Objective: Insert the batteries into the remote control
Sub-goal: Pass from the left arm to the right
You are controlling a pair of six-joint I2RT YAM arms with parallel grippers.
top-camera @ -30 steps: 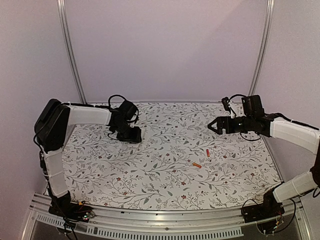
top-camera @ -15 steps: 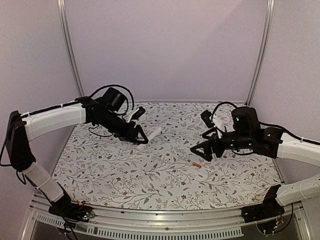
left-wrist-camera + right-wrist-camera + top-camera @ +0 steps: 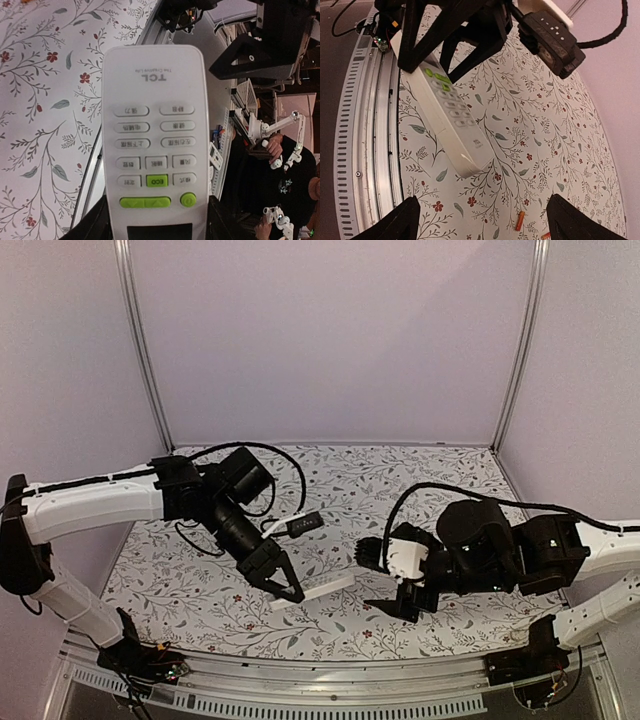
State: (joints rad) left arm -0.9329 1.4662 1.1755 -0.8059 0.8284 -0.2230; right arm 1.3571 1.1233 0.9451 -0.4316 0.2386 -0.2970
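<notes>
Your left gripper (image 3: 285,585) is clamped on the screen end of the remote control (image 3: 154,130), button face showing. Your right gripper (image 3: 484,197) is spread and empty beside its free end, with the batteries (image 3: 520,220) on the mat beyond. Risk: pressing on that end levers it loose.

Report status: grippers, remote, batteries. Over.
Left gripper shut on remote control, button side up. Right gripper open, empty, near its free end. Batteries lying loose, untouched. Nothing in the way.

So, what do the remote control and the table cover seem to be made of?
The remote control: probably hard plastic, a white, smooth matt shell with rounded corners; the buttons may be rubber. The table cover: printed cloth or vinyl with a flat floral pattern; I cannot tell which.
</notes>
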